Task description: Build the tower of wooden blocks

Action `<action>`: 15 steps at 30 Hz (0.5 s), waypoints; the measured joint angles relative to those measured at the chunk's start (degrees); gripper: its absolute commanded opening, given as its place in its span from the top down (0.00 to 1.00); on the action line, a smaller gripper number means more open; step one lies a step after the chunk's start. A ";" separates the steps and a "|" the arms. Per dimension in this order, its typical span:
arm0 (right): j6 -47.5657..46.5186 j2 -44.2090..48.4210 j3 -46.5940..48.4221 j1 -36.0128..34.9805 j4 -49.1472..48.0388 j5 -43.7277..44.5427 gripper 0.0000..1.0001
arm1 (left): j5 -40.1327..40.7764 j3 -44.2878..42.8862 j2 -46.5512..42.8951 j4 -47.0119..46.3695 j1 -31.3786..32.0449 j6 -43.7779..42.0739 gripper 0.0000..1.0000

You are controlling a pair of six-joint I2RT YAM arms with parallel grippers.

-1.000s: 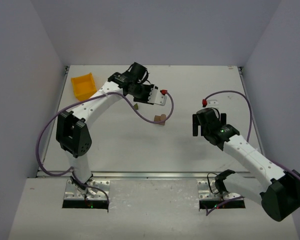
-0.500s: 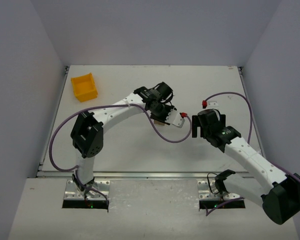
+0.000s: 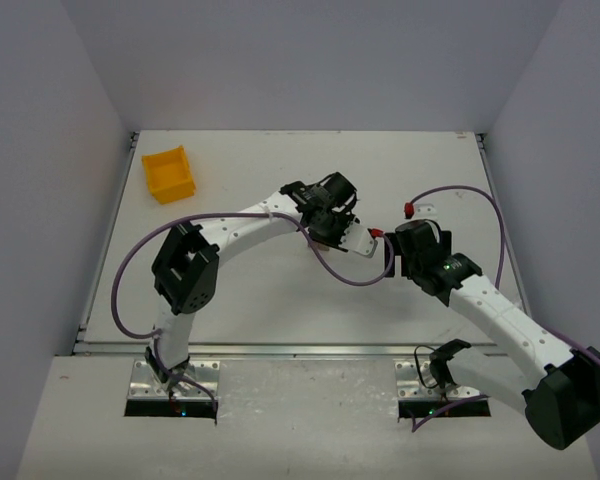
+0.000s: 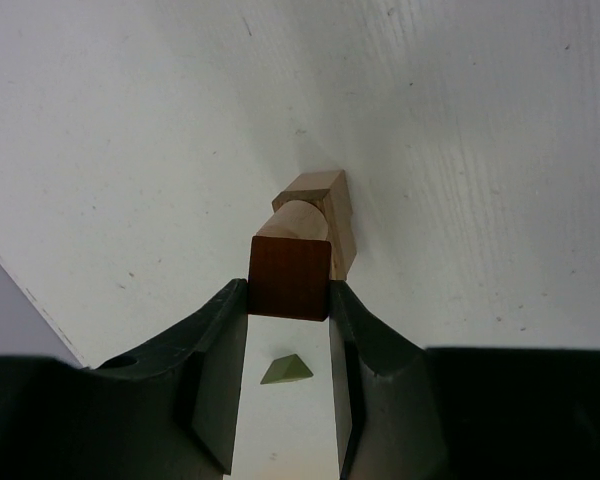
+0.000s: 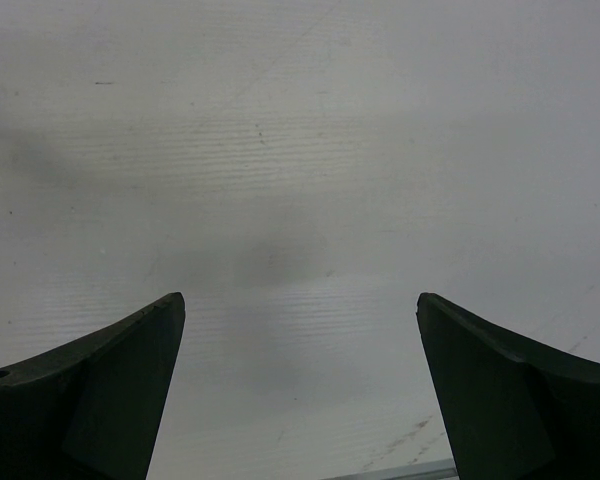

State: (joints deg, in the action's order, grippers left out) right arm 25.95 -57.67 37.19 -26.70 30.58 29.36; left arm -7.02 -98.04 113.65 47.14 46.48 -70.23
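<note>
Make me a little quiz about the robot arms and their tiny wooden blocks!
1. True or false: the right gripper is holding a block.
2. What colour is the wooden cube clamped in the left gripper? A dark red, B blue, C yellow.
3. Fill the gap: the small olive-green wooden wedge lies on the white ____.

Key: 1 false, it is open and empty. 2 A. 3 table.

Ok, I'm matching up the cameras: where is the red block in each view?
Top: hidden under the left gripper, mid-table.
Left wrist: red block at centre, clamped in that gripper, by the tan blocks.
Right wrist: not in it.
Shared landmark: the left gripper.
</note>
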 measured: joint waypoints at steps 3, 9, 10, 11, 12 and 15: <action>0.00 0.00 -0.03 0.00 0.01 0.05 0.01 | 1.02 -0.02 0.13 -0.26 0.00 -0.20 1.00; 0.00 0.00 -0.03 0.00 0.02 0.28 0.01 | 2.12 -0.02 0.77 -0.65 0.00 -1.80 1.00; -0.01 0.00 -0.03 0.00 0.03 0.37 0.01 | 2.22 -0.02 1.07 -0.77 0.00 -2.17 1.00; 0.00 0.00 -0.03 0.00 0.03 0.44 0.01 | 2.33 -0.01 1.39 -0.87 0.00 -2.61 1.00; 0.01 0.00 -0.03 0.00 0.04 0.51 0.01 | 2.46 -0.01 1.71 -1.00 0.00 -2.99 1.00; 0.01 0.00 -0.03 0.00 0.18 0.69 0.01 | 2.74 -0.02 2.62 -1.48 0.00 -3.56 1.00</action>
State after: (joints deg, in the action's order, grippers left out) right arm 25.96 -57.67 37.17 -26.70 30.76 30.06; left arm -4.28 -98.06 116.26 45.67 46.48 -73.79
